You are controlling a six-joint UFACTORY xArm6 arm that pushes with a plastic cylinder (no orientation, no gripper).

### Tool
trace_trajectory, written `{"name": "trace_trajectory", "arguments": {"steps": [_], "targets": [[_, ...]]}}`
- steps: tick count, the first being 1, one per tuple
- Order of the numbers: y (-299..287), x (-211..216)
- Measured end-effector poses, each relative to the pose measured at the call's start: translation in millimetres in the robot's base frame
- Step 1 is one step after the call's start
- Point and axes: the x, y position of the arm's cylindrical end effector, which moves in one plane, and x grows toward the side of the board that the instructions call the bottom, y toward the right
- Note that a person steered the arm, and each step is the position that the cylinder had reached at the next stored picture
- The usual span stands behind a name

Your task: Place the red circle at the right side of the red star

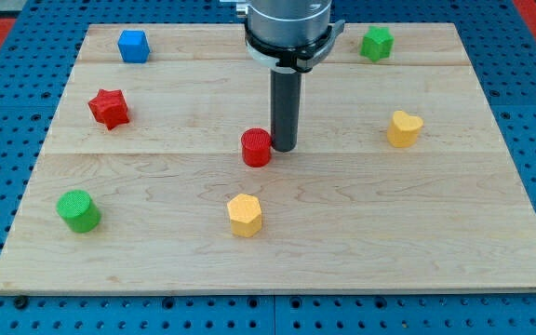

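Observation:
The red circle (257,147) lies near the middle of the wooden board (435,233). The red star (109,108) lies well to the view's left of it and a little higher. My tip (284,148) rests on the board just at the red circle's right edge, touching or nearly touching it. The dark rod rises straight up from there to the arm's grey head at the view's top.
A blue cube (133,46) lies at the top left and a green star-like block (376,43) at the top right. A yellow heart (404,128) lies at the right. A yellow hexagon (245,215) lies below the red circle. A green circle (79,210) lies at the bottom left.

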Motion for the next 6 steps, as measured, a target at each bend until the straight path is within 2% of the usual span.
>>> {"name": "trace_trajectory", "arguments": {"steps": [1, 5, 6], "targets": [[16.4, 1.4], [18.8, -13.2], [30.4, 14.6]]}}
